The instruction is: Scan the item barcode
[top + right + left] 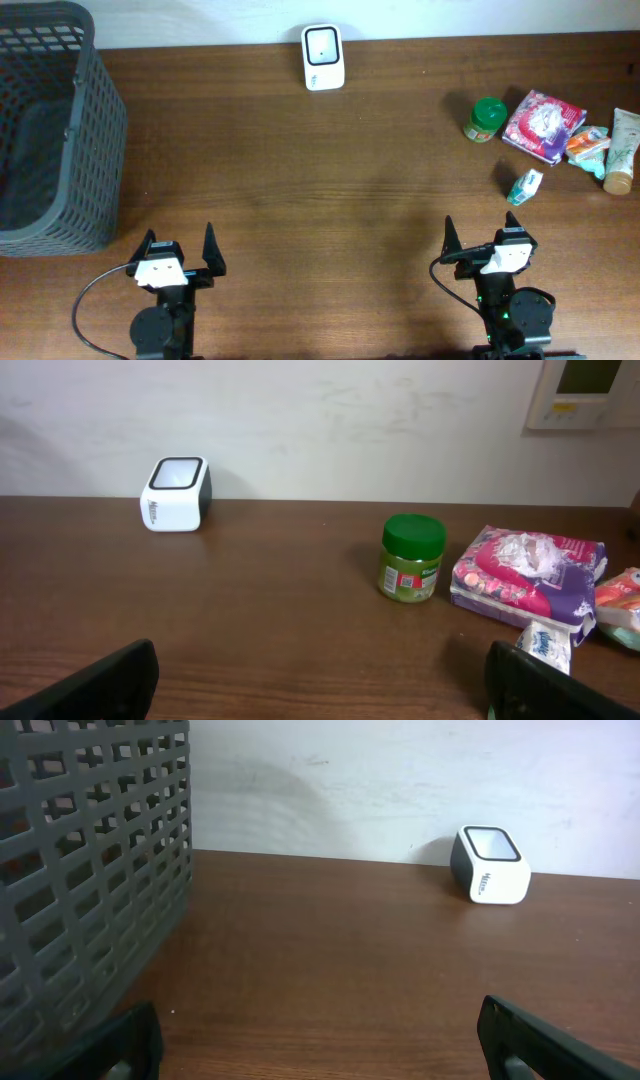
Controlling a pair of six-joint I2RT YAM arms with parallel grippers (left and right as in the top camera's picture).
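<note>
The white barcode scanner [323, 57] stands at the table's back edge, its window facing up; it also shows in the left wrist view [490, 866] and the right wrist view [176, 494]. The items lie at the back right: a green-lidded jar [486, 119] [411, 558], a pink and purple packet [542, 126] [525, 573], and a small white and teal packet [525, 186] [545, 645]. My left gripper [180, 246] [320, 1045] and right gripper [487, 240] [320, 685] are held open above the table near the front edge, nothing between their fingers. The small packet lies just ahead of the right gripper's right finger.
A dark grey mesh basket [50, 130] [80, 870] fills the back left corner, close to the left gripper's left side. An orange and teal packet [588, 145] and a pale tube [622, 150] lie at the far right edge. A white wall rises behind the table.
</note>
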